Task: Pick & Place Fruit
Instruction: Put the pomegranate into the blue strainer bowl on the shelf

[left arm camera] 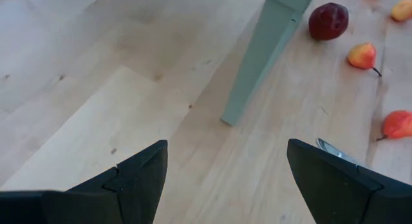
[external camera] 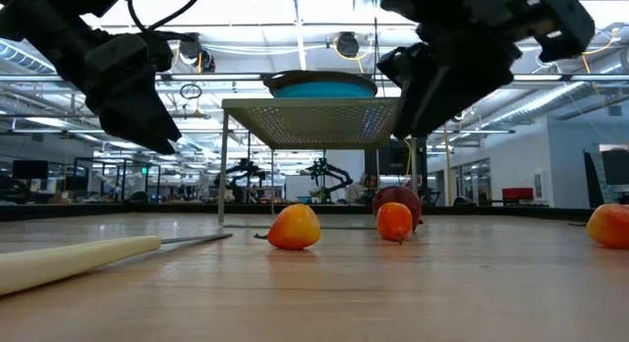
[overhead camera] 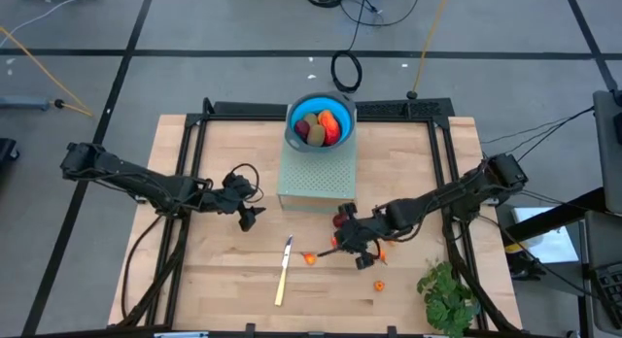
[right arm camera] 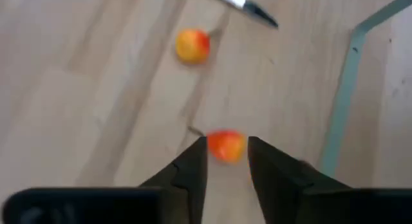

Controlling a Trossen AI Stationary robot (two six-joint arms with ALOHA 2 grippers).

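The wooden surface (overhead camera: 214,270) carries a perforated stand (overhead camera: 317,179), and a blue bowl (overhead camera: 295,111) on it holds fruit well beyond both jaws. The left jaws (overhead camera: 247,216) hover spread wide and empty beside the stand. The right jaws (right arm camera: 226,161) hang narrowly parted and empty above a small orange fruit (right arm camera: 224,145) on the table. Another orange fruit (right arm camera: 192,45) lies ahead of them, near the knife (overhead camera: 284,270). A dark red fruit (left arm camera: 328,21) sits by the stand's leg.
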